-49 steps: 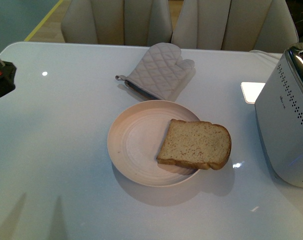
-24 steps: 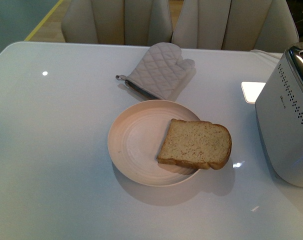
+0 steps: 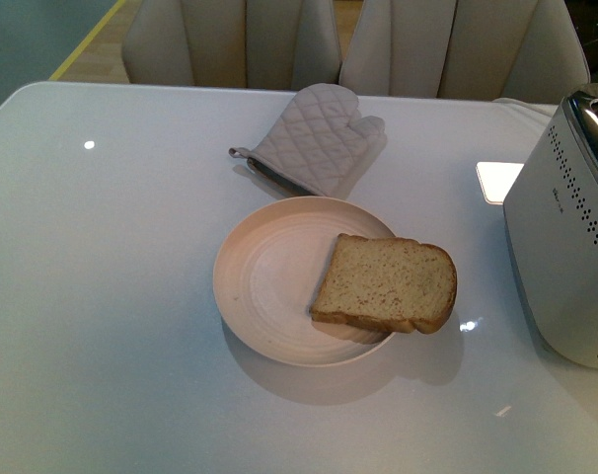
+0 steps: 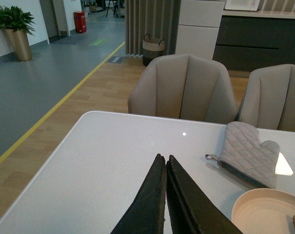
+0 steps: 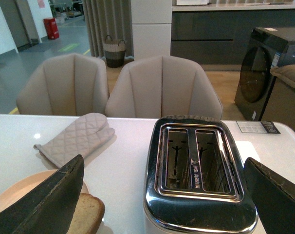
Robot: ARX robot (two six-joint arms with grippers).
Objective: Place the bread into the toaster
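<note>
The bread, a speckled brown slice with a darker crust, lies flat on the right part of a round cream plate in the middle of the table. Its corner also shows in the right wrist view. The white-grey toaster stands at the right edge of the table; from above its chrome top shows two empty slots. My right gripper is open and empty, above and before the toaster. My left gripper is shut and empty, over the table's left part. Neither gripper shows in the front view.
A quilted grey oven mitt lies behind the plate. Two beige chairs stand at the far table edge. The plate's rim shows to one side of my left gripper.
A dark part of the left arm that showed at the left edge of the front view one second ago has gone out of view. Bread, plate and toaster have not moved.
</note>
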